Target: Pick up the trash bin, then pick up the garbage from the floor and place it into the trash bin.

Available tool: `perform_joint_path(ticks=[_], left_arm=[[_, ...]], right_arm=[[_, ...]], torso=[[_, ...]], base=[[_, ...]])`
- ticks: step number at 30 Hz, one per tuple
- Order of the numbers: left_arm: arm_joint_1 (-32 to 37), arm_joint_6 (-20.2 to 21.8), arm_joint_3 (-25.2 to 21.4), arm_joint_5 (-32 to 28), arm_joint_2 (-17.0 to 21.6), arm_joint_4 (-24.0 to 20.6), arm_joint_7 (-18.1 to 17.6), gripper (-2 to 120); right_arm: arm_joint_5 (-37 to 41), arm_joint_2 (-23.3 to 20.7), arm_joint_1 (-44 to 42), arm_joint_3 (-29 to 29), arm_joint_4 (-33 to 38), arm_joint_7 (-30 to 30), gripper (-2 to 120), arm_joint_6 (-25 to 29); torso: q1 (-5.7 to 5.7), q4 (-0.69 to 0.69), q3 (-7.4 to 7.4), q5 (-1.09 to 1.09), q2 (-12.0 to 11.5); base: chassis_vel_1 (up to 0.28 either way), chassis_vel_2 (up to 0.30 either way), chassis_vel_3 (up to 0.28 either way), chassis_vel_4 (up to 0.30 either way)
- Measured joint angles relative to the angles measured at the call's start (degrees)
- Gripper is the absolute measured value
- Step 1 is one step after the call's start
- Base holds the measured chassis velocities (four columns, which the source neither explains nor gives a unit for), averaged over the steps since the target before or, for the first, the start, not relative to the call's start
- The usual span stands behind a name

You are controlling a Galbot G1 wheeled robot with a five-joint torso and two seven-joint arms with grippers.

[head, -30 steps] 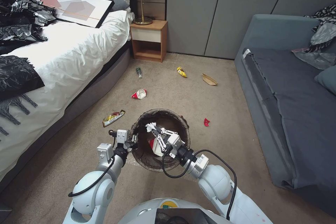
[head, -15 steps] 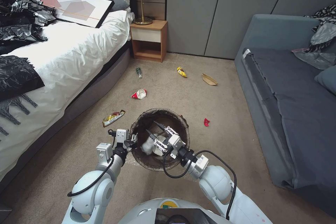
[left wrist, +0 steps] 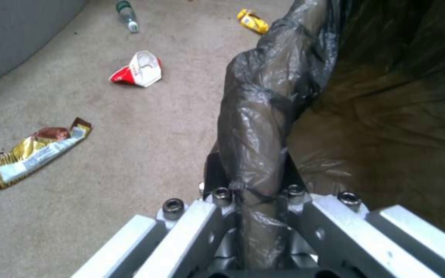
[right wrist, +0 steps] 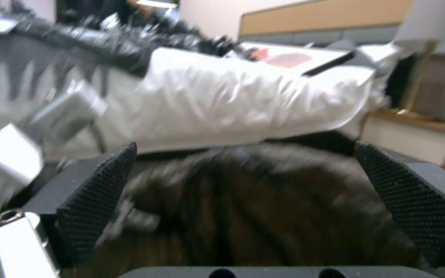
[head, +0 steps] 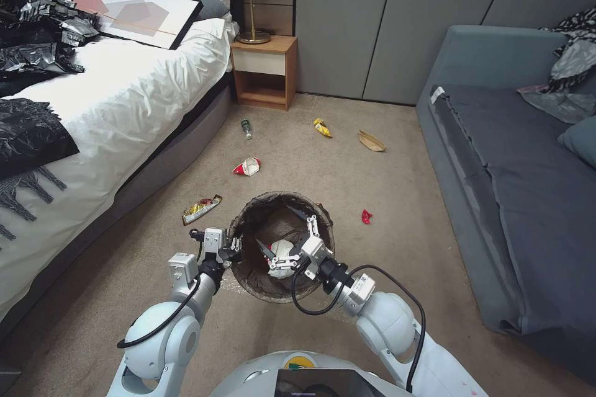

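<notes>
Between bed and sofa: the trash bin (head: 248,273), lined with a dark bag, is held up off the floor (head: 372,186) in front of the robot.
Left gripper (left wrist: 251,181): fingers pressed together on the bin's bagged rim, at the side nearer the bed (head: 124,93).
Right gripper (head: 290,236): over the bin's mouth, fingers spread wide with nothing between them; from its wrist the dark textured pads (right wrist: 96,200) stand well apart above the brown liner.
Inside the bin: a white tissue wad (head: 282,255) with a bit of red-and-white carton beside it, lying below the right gripper.
Litter on the carpet, bed side: a gold-and-brown snack wrapper (head: 201,208) near the bin, a crumpled red-and-white carton (head: 248,167) farther off, a small green bottle (head: 246,128) close to the nightstand (head: 264,71).
Litter on the carpet, sofa side: a red scrap (head: 366,216) just right of the bin, a yellow wrapper (head: 321,128) and a flat brown paper bag (head: 371,141) farther away, the bag nearer the sofa (head: 515,198).
</notes>
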Motion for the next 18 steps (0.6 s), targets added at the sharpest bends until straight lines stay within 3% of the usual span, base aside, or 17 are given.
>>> perform_joint_path(ticks=[7,9,11,14,18], left_arm=[[0.0,-0.79,-0.62,0.76,0.21,0.15,0.46,0],[-0.08,-1.48,-0.9,1.25,0.3,0.56,0.62,0],[-0.14,-1.74,-0.94,1.44,0.3,0.69,0.66,0],[-0.38,-3.13,-1.12,2.36,0.3,1.29,0.94,0],[-0.46,-3.42,-1.28,2.39,0.32,1.49,1.03,0]], right_arm=[[-1.68,2.13,-2.87,5.83,6.14,4.85,100,-3.07],[-2.35,3.76,-4.99,9.57,8.86,10.75,100,-5.25],[-2.47,4.41,-5.8,10.95,9.53,12.97,100,-5.68],[-2.67,6.16,-8.97,14.57,10.57,17.76,100,-5.26],[-2.81,7.38,-11.68,16.54,10.73,19.67,100,-3.71]], torso=[[0.0,-0.01,0.0,0.0,0.0],[0.0,-0.01,0.0,0.0,0.0],[0.0,-0.01,0.0,0.0,0.0],[0.0,-0.01,0.0,0.0,0.0],[0.0,-0.01,0.0,0.0,0.0]], base=[[0.0,0.0,0.0,0.0],[0.0,0.0,0.0,0.0],[0.0,0.0,0.0,0.0],[0.0,0.0,0.0,0.0],[0.0,0.0,0.0,0.0]])
